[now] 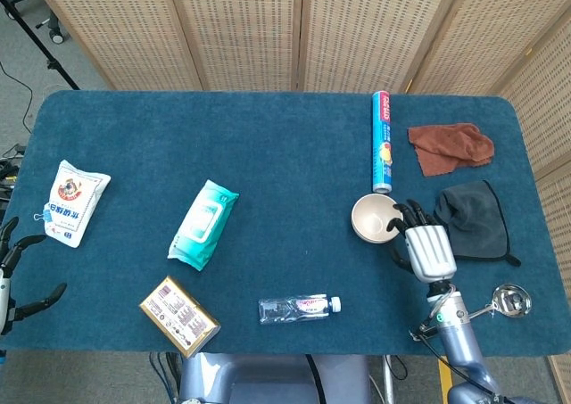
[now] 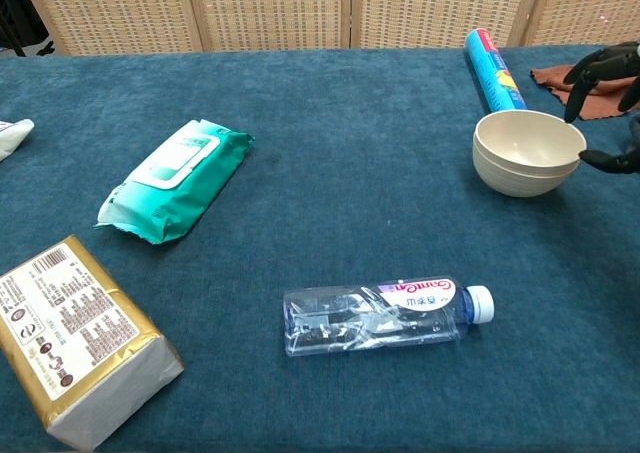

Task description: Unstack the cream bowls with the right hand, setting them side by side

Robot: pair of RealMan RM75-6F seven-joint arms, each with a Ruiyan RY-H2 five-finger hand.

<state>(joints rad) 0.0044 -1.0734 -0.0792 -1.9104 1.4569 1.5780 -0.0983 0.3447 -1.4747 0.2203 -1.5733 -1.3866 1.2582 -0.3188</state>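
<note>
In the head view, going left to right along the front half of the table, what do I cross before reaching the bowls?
Left robot hand at the table's edge → white bag → gold box → wet wipes pack → water bottle → cream bowls, with the right robot hand just beyond them.

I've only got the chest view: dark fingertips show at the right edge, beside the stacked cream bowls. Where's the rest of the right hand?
Observer: In the head view the right hand sits just right of the stacked cream bowls, fingers spread towards the rim, holding nothing.
Operator: Anything on its far side to avoid?
Observer: A dark grey cloth lies right beside it, and a metal ladle lies nearer the robot.
Operator: And the left hand?
Observer: The left hand is at the far left, fingers apart, holding nothing.
</note>
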